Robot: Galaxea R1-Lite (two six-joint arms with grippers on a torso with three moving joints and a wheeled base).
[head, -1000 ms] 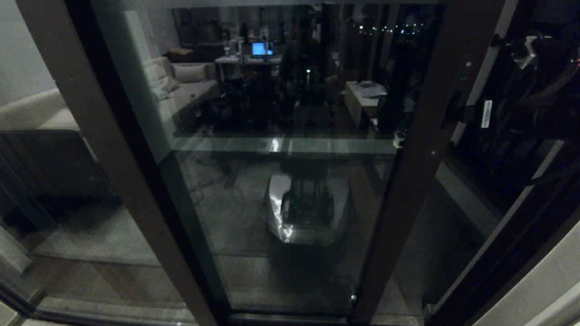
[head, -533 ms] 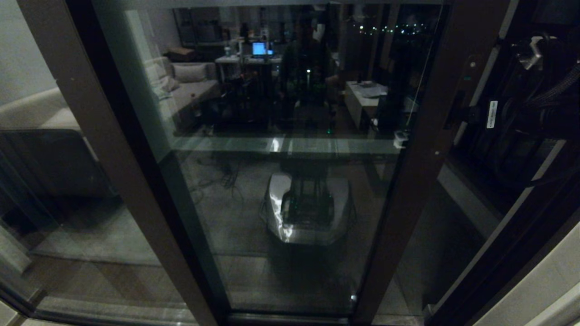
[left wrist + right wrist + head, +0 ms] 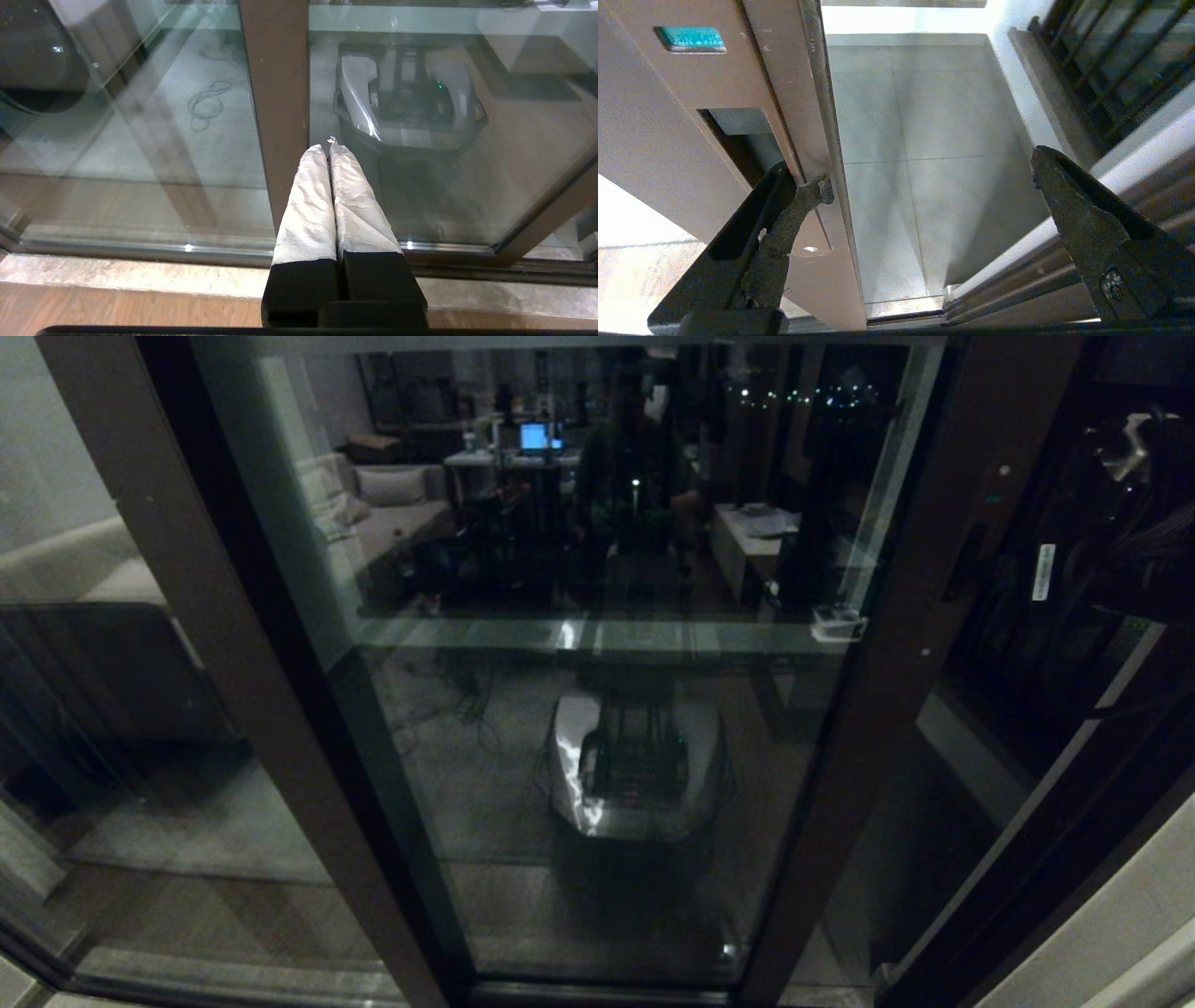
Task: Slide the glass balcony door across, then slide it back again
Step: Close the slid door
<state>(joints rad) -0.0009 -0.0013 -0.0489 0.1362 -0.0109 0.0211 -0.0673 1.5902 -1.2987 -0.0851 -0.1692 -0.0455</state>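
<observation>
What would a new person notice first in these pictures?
The tall glass balcony door fills the head view, mirroring the room and the robot. At its right stile, the right pincer stands open, one finger hooked in the handle slot. The left pincer is shut, low before the glass.

I can't read any text from here. A small white label [image 3: 1044,571] sits on the dark arm at the right of the head view, but its print is too small to make out. In the right wrist view's upper left, a teal tag [image 3: 691,38] on the glass balcony door [image 3: 668,116] looks blank.
</observation>
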